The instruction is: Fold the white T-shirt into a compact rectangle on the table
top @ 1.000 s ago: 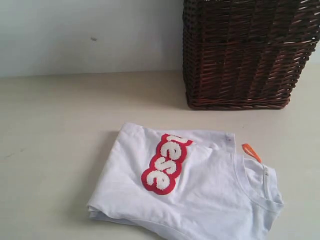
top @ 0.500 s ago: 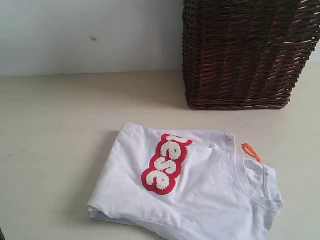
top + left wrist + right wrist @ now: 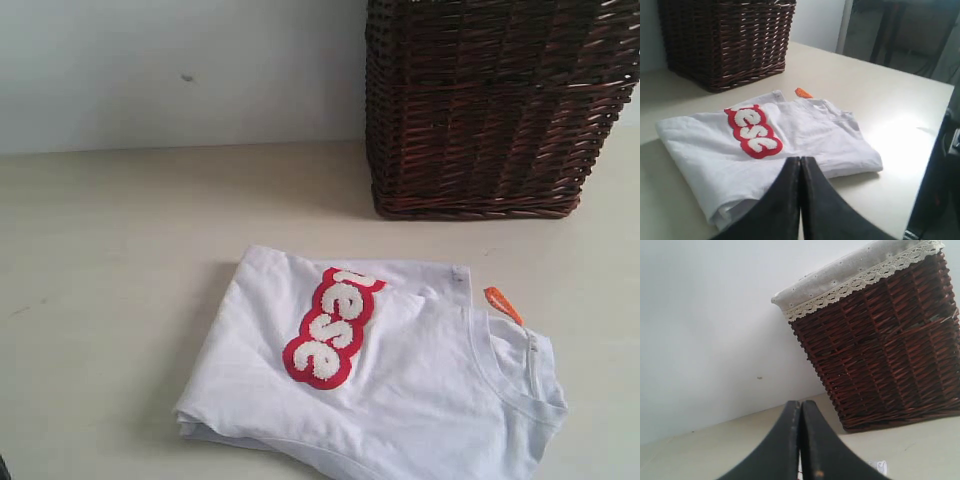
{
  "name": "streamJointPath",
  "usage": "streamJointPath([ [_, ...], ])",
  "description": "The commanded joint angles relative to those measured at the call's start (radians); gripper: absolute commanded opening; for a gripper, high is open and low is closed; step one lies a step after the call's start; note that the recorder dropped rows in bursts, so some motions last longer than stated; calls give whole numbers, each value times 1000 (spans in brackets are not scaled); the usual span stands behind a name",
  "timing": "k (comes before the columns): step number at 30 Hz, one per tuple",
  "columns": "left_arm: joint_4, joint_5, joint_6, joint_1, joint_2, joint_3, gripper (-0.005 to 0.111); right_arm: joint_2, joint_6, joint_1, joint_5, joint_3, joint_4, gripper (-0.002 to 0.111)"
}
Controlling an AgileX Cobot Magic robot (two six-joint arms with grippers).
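The white T-shirt (image 3: 400, 380) lies folded into a rough rectangle on the pale beige table (image 3: 110, 260). Its red band with fuzzy white letters (image 3: 330, 325) faces up, and the orange neck tag (image 3: 502, 304) sticks out at the collar. In the left wrist view the T-shirt (image 3: 805, 135) lies just beyond my left gripper (image 3: 800, 161), which is shut and holds nothing. My right gripper (image 3: 800, 405) is shut too, empty, raised above the table and facing the basket. Only a dark tip of one gripper shows at the bottom left corner of the exterior view.
A dark brown wicker basket (image 3: 490, 110) with a grey lace-trimmed liner (image 3: 855, 277) stands behind the shirt against the pale wall. The table's far edge (image 3: 945, 100) drops off beside dark furniture. A small white label (image 3: 879, 466) peeks past the right fingers.
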Motion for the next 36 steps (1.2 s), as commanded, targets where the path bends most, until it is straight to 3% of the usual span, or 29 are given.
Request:
streamJointPath([
  [1,12,49,68,56,-7,3,0,-3,-3,1,-11,5,0,0],
  [9,-22,118,68,315,-7,3,0,-3,-3,1,-11,5,0,0],
  [21,-22,116,126,832,-7,3,0,-3,-5,1,-11,5,0,0],
  [24,-22,116,128,934,-7,3,0,-3,-5,1,-11,5,0,0],
  [29,-22,116,126,1030,-7,3,0,-3,-5,1,-11,5,0,0],
  [33,17,114,115,1042,-7,3,0,-3,-5,1,-11,5,0,0],
  [36,99,112,16,1042,-7,3,0,-3,-5,1,-11,5,0,0],
])
